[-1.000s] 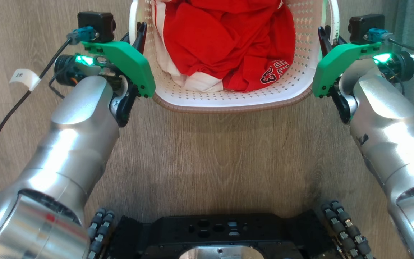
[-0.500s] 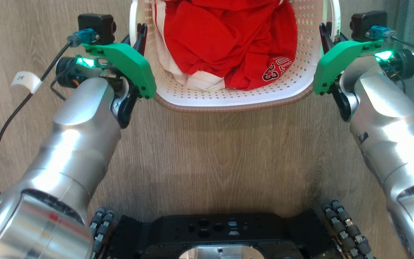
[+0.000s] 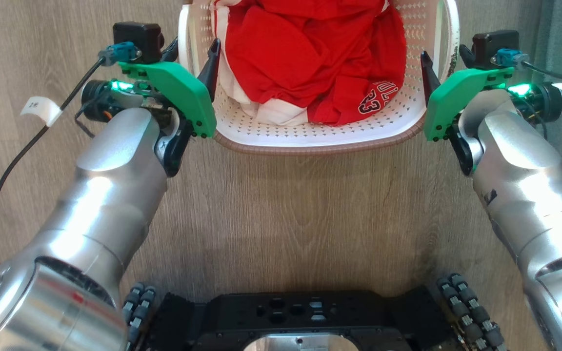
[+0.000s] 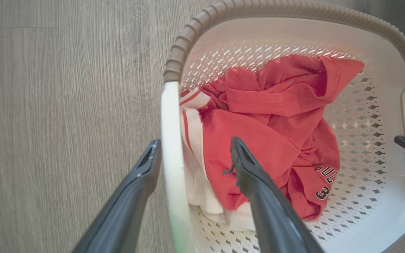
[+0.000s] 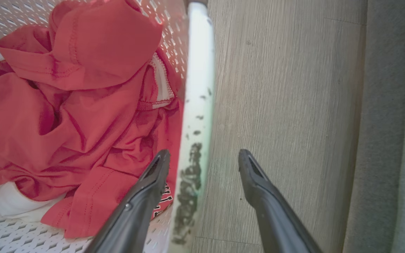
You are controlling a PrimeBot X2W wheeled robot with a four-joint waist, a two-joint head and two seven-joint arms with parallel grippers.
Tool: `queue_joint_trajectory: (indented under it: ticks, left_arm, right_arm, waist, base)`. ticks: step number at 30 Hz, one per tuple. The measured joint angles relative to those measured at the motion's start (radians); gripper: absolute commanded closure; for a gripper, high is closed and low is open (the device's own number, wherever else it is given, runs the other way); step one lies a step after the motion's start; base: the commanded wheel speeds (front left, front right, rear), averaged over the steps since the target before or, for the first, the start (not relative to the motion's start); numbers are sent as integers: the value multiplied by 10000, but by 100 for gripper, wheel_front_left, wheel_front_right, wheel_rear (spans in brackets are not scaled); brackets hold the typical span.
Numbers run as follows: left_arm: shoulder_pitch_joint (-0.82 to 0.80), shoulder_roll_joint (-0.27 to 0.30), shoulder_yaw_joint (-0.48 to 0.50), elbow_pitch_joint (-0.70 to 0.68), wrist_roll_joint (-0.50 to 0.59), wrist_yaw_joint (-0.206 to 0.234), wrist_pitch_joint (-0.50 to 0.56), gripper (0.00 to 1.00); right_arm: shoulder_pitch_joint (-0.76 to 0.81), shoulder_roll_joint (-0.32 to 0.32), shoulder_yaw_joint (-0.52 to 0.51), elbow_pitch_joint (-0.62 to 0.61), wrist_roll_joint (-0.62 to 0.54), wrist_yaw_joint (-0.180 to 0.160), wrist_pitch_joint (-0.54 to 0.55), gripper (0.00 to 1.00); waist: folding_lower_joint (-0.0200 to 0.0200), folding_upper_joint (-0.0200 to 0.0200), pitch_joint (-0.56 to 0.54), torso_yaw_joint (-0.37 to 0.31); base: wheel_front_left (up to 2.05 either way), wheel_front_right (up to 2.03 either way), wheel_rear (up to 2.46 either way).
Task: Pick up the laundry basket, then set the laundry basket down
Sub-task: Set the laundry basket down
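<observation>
The laundry basket is white and perforated with a brown braided rim, and sits at the top centre of the head view with red-and-white clothing inside. My left gripper is open, one finger on each side of the white left handle. In the left wrist view the left gripper has a gap between the handle bar and its inner finger. My right gripper is open the same way around the scuffed right handle. In the right wrist view the right gripper has its outer finger well clear of the bar.
Wood-plank floor lies around the basket. My dark wheeled base is at the bottom. A grey surface runs along the far right. A black cable with a white tag hangs beside the left arm.
Both grippers were shut on the basket's handles and have now opened, letting go. The basket has barely shifted in the picture.
</observation>
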Motion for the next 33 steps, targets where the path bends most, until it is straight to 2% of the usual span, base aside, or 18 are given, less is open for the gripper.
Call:
queue_joint_trajectory:
  ticks: [8, 16, 23, 33]
  left_arm:
    - [18, 44, -301, 59, -374, 0, 0, 0]
    - [486, 305, -188, 230, -349, 0, 0, 0]
    - [1316, 502, 579, -272, 244, 48, 0, 0]
    - [3010, 817, 2240, -2040, 1927, 729, 0, 0]
  right_arm:
    - [28, 2, 146, 0, 48, -2, -2, 0]
    - [703, -36, -92, -568, 63, -2, -4, 0]
    - [1613, -201, -387, -1373, -180, -2, -4, 0]
    - [3185, -207, -1237, -3074, -640, -2, -6, 0]
  waist:
    - [0, 0, -255, 1]
    - [0, 0, -1276, -24]
    - [-1, 0, -2502, -49]
    - [-1, 1, -4164, -97]
  base:
    - [0, 0, 0]
    - [0, 0, 0]
    - [0, 0, 0]
    - [0, 0, 0]
